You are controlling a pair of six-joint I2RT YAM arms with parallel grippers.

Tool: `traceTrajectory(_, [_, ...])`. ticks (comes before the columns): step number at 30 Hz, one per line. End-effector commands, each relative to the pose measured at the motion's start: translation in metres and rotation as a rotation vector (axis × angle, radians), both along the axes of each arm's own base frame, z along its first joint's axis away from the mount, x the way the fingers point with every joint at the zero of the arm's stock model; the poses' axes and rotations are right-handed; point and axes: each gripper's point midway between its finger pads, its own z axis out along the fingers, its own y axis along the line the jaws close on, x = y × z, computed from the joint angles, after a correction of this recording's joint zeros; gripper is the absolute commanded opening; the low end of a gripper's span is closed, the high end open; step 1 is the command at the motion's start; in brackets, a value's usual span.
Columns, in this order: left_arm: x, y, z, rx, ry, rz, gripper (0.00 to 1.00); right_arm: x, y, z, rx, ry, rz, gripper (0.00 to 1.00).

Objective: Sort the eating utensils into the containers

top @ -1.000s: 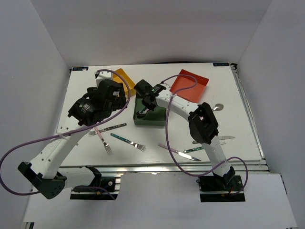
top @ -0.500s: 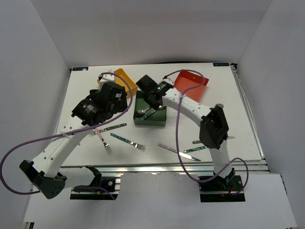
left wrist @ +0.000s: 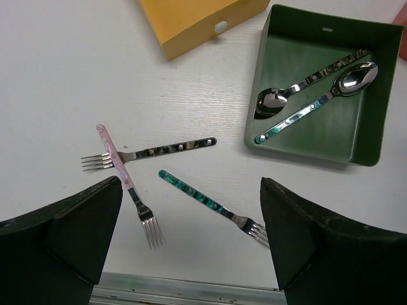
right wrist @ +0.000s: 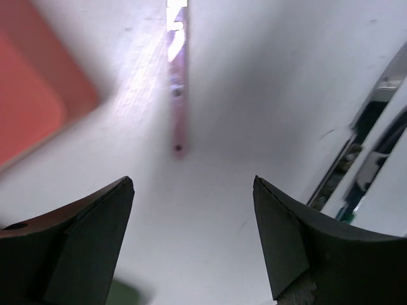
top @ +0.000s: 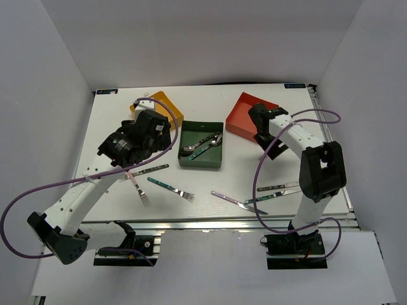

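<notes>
The dark green container [top: 191,159] [left wrist: 299,57] holds two spoons [top: 201,146] [left wrist: 315,105], one with a teal handle. Three forks lie left of centre: a dark-handled one [left wrist: 159,151], a pink one [left wrist: 124,181] and a teal one [left wrist: 203,200] [top: 170,187]. My left gripper [left wrist: 191,184] hangs open above them, holding nothing. Near the front right lie three knives [top: 254,200]. My right gripper [right wrist: 192,181] [top: 264,141] stands open and empty over bare table, just right of the red-orange container [top: 241,117] [right wrist: 32,108]. A blurred pink handle [right wrist: 178,95] lies ahead of it. The yellow container [top: 162,103] [left wrist: 197,19] is partly behind the left arm.
White walls close in the table on three sides. A metal rail [top: 222,219] runs along the near edge. Purple cables [top: 254,184] loop from both arms over the table. The right forearm [top: 296,140] crosses the table's right part.
The right gripper opened over the green container, leaving a spoon in it, then swung right to beside the red-orange container. The left arm has barely moved.
</notes>
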Motion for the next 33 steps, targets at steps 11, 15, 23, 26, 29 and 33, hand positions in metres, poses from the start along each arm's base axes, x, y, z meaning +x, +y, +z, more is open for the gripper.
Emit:
traceTrajectory(11, [-0.007,-0.003,-0.01,-0.011,0.043,-0.023,0.98,0.039,-0.049,-0.03,-0.017,-0.082,0.035,0.73])
traceTrajectory(15, [-0.008,-0.002,-0.013,-0.002,0.056,-0.024,0.98,0.046,-0.058,-0.05,-0.025,-0.05,0.054,0.72])
traceTrajectory(23, [-0.008,-0.007,-0.018,0.004,0.083,-0.045,0.98,0.042,-0.068,-0.076,0.011,0.005,0.046,0.44])
traceTrajectory(26, [-0.006,-0.01,-0.018,0.002,0.085,-0.052,0.98,0.03,-0.069,-0.078,0.022,-0.013,0.033,0.28])
traceTrajectory(29, [-0.006,-0.011,-0.019,-0.003,0.085,-0.061,0.98,0.021,-0.071,-0.077,0.031,-0.028,0.018,0.18])
traceTrajectory(33, [-0.008,-0.01,-0.02,0.004,0.089,-0.064,0.98,0.023,-0.07,-0.058,0.054,-0.079,0.022,0.0])
